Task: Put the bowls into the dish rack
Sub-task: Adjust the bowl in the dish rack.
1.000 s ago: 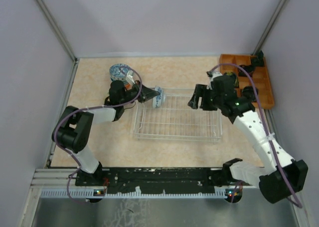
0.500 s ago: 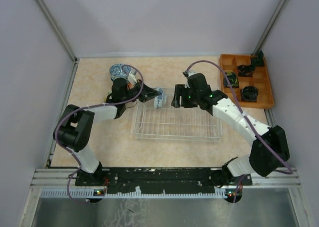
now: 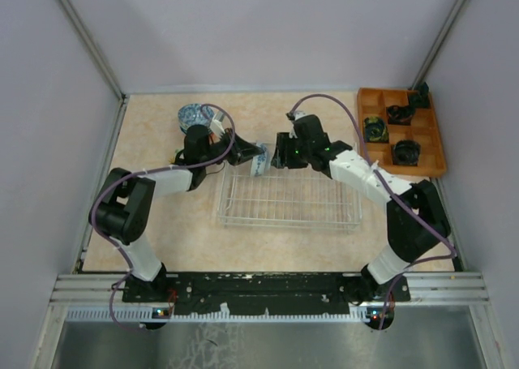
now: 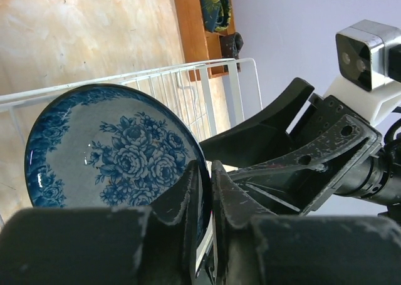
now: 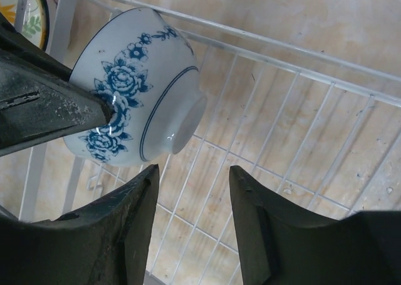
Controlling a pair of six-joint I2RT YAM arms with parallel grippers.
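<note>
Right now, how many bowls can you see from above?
3. Blue-flowered bowl in the left claw at the dish rack's far-left corner; blue-patterned bowl on the table beyond that claw, perhaps topping a stack; green-patterned bowl in the orange tray. Others may be hidden.

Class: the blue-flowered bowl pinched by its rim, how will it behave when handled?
The bowl shows glossy glare, so it may slip from the left gripper. It looks like rigid ceramic, likely to chip against the dish rack wires. Held on edge, it may roll if released.
</note>
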